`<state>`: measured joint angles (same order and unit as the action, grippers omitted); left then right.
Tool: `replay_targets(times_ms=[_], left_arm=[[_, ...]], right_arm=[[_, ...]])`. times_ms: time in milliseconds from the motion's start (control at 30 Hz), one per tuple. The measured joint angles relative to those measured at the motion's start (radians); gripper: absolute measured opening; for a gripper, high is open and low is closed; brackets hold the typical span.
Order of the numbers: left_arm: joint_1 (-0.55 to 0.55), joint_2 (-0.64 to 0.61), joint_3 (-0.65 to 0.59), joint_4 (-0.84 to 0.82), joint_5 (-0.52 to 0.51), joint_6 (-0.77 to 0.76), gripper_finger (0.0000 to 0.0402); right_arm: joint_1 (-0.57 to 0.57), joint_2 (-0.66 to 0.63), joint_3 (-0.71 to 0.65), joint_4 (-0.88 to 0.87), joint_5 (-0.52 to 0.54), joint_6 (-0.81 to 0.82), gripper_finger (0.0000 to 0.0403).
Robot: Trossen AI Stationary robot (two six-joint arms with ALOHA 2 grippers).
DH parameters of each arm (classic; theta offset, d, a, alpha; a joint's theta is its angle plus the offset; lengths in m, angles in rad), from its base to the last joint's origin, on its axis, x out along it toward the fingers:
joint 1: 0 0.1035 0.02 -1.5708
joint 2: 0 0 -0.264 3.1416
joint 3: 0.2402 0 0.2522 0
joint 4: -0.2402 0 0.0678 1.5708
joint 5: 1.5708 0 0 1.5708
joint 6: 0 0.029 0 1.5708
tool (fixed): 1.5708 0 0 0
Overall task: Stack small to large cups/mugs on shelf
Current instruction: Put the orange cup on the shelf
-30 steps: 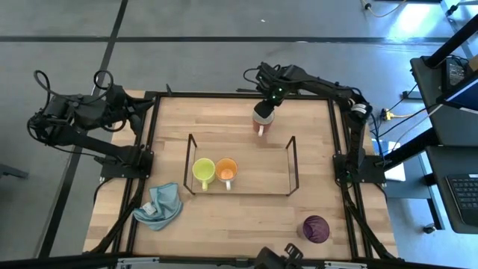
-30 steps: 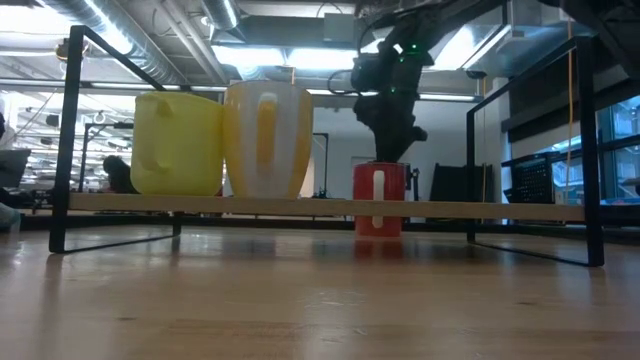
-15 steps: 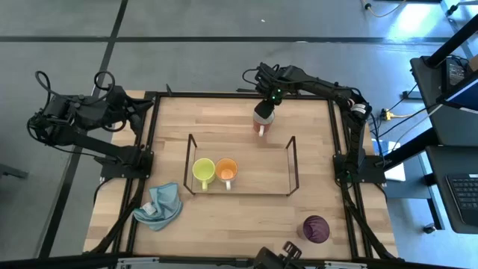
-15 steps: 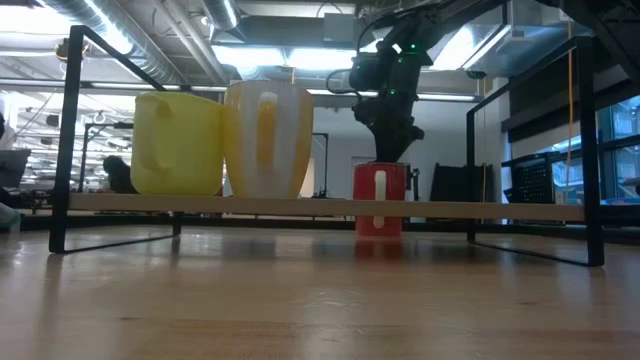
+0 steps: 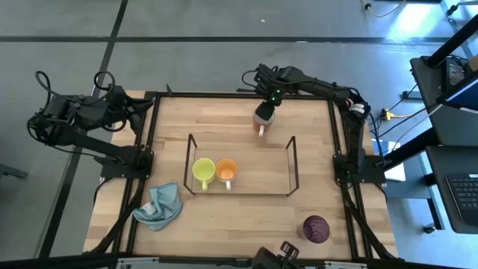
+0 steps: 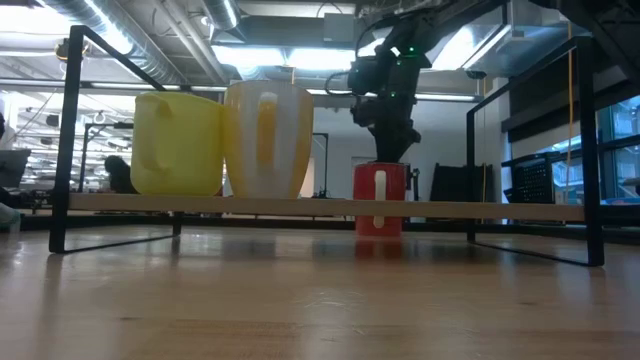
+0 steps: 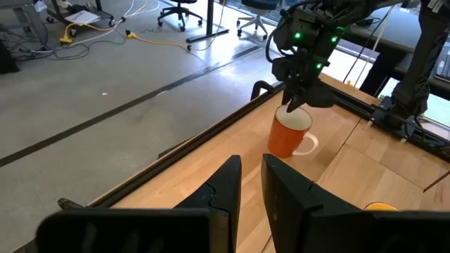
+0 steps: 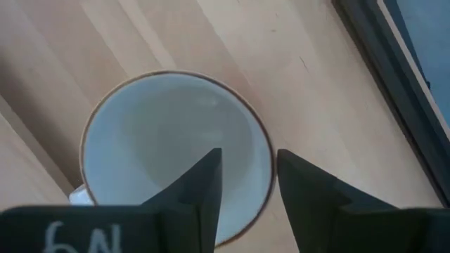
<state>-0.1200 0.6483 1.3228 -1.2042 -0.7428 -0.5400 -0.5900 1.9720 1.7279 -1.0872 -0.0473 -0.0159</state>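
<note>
A mug, red-orange outside and white inside (image 8: 169,140), with a white handle, stands upright on the table's far middle (image 5: 259,130), behind the shelf (image 6: 380,198). My right gripper (image 8: 249,154) points down over it, open. One finger is over the inside and one outside the rim, which shows between them. The black wire shelf (image 5: 187,164) stands mid-table. A yellow-green mug (image 5: 203,170) and an orange mug (image 5: 226,170) stand side by side on its left part. A dark purple cup (image 5: 316,228) sits near the right front corner. My left gripper (image 7: 251,163) waits at the far left, open by a narrow gap.
A light blue cloth (image 5: 160,205) lies crumpled at the near left. The shelf's right part (image 5: 265,172) is bare. The black table frame (image 5: 340,134) runs along the table's sides. Bare wood lies between the shelf and the near edge.
My right gripper has rolled a little about its own downward line while staying over the red-orange mug. The mug has kept its place.
</note>
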Motion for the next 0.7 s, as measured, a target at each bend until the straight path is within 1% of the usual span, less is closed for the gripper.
replay_targets(times_ms=[167,367,433,533,700], left_arm=[[0.0,0.0,0.0,0.0,0.0,0.0,0.0051],[0.0,0.0,0.0,0.0,0.0,0.0,0.0051],[0.0,0.0,0.0,0.0,0.0,0.0,0.0051],[0.0,0.0,0.0,0.0,-0.008,0.0,0.0051],[0.0,0.0,0.0,-0.001,-0.008,0.0,0.0051]], right_arm=[[0.004,0.039,0.0,-0.007,-0.007,-0.012,0.0138],[0.011,0.048,0.0,-0.006,-0.007,0.008,0.0137],[0.011,0.048,0.0,-0.007,-0.007,0.014,0.0132],[0.011,0.048,0.0,-0.015,-0.007,0.024,0.0109],[0.012,0.048,0.0,-0.02,-0.009,0.034,0.0048]])
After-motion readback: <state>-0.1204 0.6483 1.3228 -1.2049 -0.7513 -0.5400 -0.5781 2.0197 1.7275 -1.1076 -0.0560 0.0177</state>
